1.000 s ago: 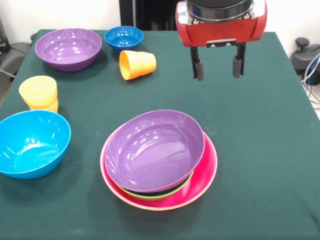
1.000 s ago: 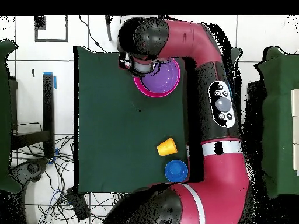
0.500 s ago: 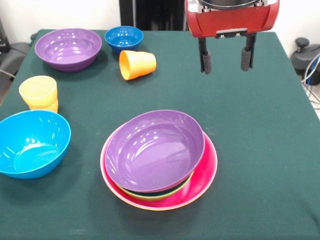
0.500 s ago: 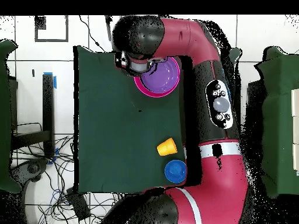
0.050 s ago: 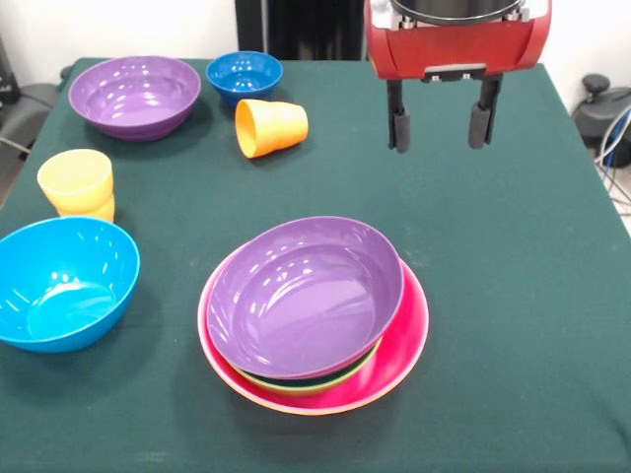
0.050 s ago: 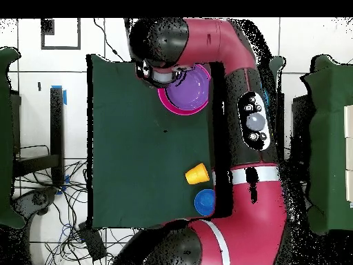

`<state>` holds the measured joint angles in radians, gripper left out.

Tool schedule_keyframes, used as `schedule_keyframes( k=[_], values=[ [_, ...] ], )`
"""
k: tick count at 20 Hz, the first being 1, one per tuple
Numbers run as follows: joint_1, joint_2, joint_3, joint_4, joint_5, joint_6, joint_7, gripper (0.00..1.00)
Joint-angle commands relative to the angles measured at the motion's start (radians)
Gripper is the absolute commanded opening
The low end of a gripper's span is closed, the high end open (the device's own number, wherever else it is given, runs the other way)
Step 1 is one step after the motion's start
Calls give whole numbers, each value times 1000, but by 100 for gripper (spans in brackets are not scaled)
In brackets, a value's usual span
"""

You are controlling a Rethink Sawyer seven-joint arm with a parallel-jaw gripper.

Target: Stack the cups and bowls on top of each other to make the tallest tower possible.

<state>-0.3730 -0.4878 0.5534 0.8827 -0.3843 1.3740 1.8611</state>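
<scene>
Tower (image 5: 314, 313): nested pile toward the near middle of the bench (image 5: 513, 296). The large pink bowl (image 5: 406, 340) is outermost and a purple bowl (image 5: 301, 296) sits uppermost; slivers of a green rim and a darker one show between them. Wide bowls low in the pile give a broad base, judged the reason for this order.

Claw (image 5: 439, 126): hangs above the bench, beyond the tower and to its right. The fingers (image 5: 397, 128) are spread well apart with nothing between them. Judged free to fetch another piece.

Loose pieces, placed from the tower:
- Orange cup (image 5: 270, 127): beyond it, lying on its side, mouth to the left. Judged to need an approach across its wall.
- Small dark-blue bowl (image 5: 245, 75): farther beyond, upright, just behind the orange cup.
- Second purple bowl (image 5: 135, 95): far left, upright, mouth up.
- Yellow cups (image 5: 77, 184): left, one seated inside another, upright.
- Light-blue bowl (image 5: 61, 283): left, just nearer than the yellow cups, upright.

Status: judged partly built; five loose items remain on the bench.
</scene>
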Motion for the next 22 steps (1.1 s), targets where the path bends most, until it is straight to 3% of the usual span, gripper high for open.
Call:
schedule_keyframes(
  k=[1, 3, 6, 10, 13, 15, 19, 22],
  values=[
    [48, 107, 30, -259, -126, 242, -271, 100],
    [66, 157, 71, -372, -173, 304, -330, 100],
    [75, 173, 95, -423, -189, 373, -316, 100],
    [103, 191, 137, -528, -277, 501, -321, 100],
    [109, 191, 169, -546, -288, 524, -302, 100],
    [112, 187, 191, -570, -331, 569, -315, 100],
    [119, 173, 184, -531, -304, 552, -263, 100],
    [107, 179, 181, -485, -240, 517, -230, 100]
  ],
)
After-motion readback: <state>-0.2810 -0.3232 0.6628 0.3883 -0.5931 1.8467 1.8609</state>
